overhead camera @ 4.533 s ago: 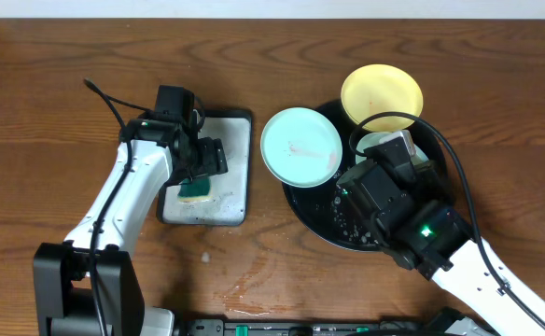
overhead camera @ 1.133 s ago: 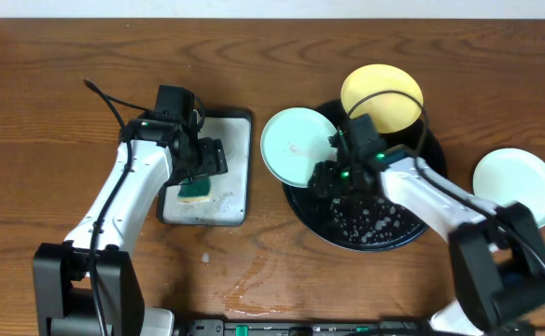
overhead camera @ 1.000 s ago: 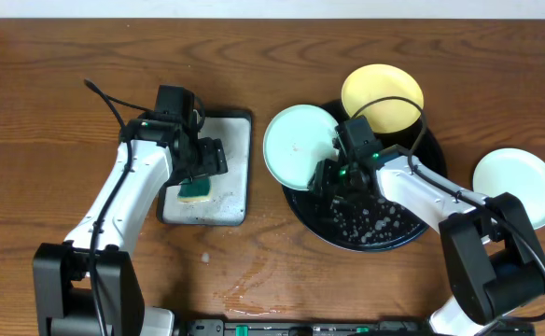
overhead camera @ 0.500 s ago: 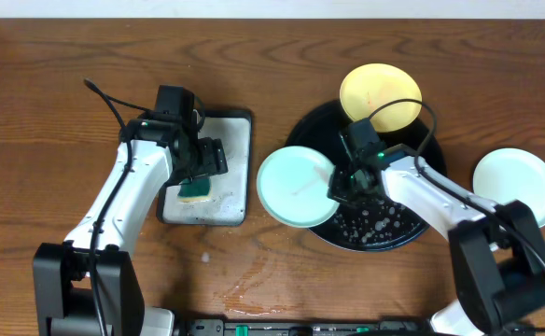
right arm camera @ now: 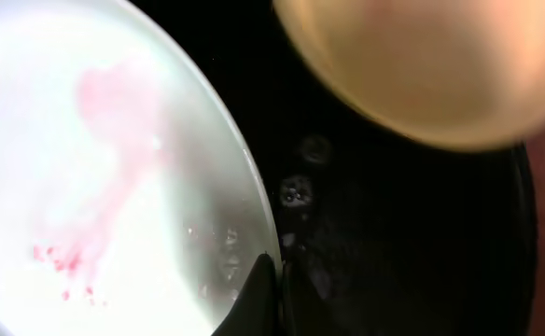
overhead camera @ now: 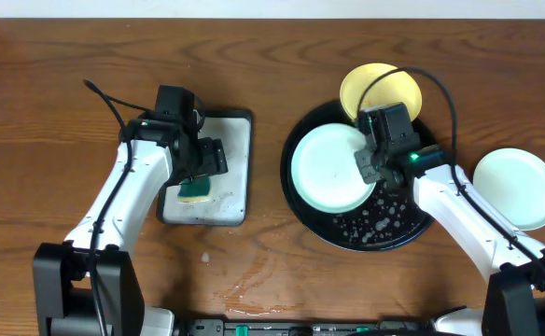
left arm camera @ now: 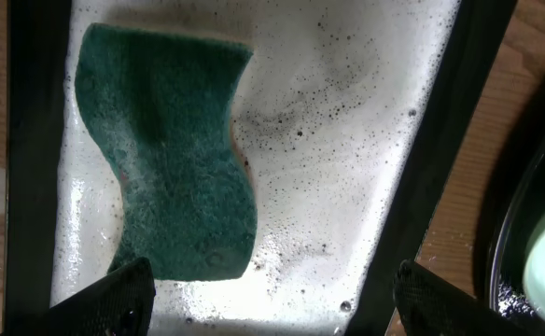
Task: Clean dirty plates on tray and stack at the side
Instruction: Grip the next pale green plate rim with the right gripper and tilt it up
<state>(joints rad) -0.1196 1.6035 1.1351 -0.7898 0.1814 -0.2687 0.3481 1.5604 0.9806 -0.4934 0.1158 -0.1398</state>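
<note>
On a brown wooden table [overhead camera: 48,93], the right gripper [overhead camera: 368,168] appears clamped on the right rim of a pale mint-green round plastic plate [overhead camera: 328,168], which rests inside the left half of the large round black tray [overhead camera: 375,226], its floor speckled with droplets. The wrist view shows a red smear [right arm camera: 95,177] across this plate's face, so it looks yet to be scrubbed. A yellow round plastic plate [overhead camera: 377,86] sits at the far edge of the black tray, overlapping the rim; whether it is soiled cannot be told. A second mint-green plate [overhead camera: 515,189] lies on the table just right of the black tray and looks spotless from above, suggesting one of three is done and the stack has only its first piece. On the left, the left gripper [overhead camera: 201,166] hovers with fingertips [left arm camera: 114,294] spread wide and holding nothing over a green sponge [overhead camera: 196,190], which lies on the wet floor of a rectangular silver-grey tray [overhead camera: 230,177]. By this reading, two plates need washing and stacking.
</note>
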